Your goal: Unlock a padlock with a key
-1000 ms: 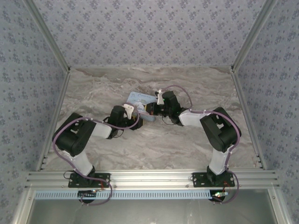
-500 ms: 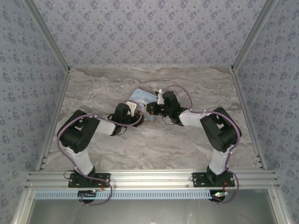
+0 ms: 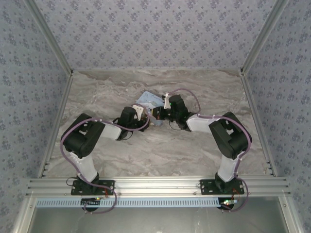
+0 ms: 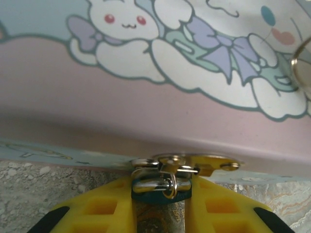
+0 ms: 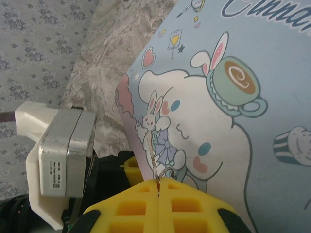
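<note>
The padlock (image 4: 162, 188) looks light and very small, a rigid little thing with smooth metal that could slip or swivel on its loop, so it is best taken by the flat sides of its body with the keyhole end left free. It also hangs loosely, so it probably needs steadying before any key goes in. In the left wrist view it has a dark blue body with shiny metal above it, and it hangs from the brass-coloured hasp (image 4: 194, 162) at the 6 o'clock edge of the tin box (image 4: 146, 116), just above the marbled counter (image 4: 53, 182).

The left gripper (image 4: 160, 200) has its yellow jaws on both sides of the padlock body, closing to grasp it. The right gripper (image 5: 158, 187) has its jaws clenched on a thin key (image 5: 152, 155), whose blade sticks out toward 12 o'clock over the tin's cartoon lid, with a small ring at its base.

From above, the tin box (image 3: 147, 99) sits a little toward 12 o'clock of the counter's (image 3: 121, 155) middle. The left gripper (image 3: 141, 112) reaches it from 8 o'clock and the right gripper (image 3: 156, 113) from 3 o'clock.
</note>
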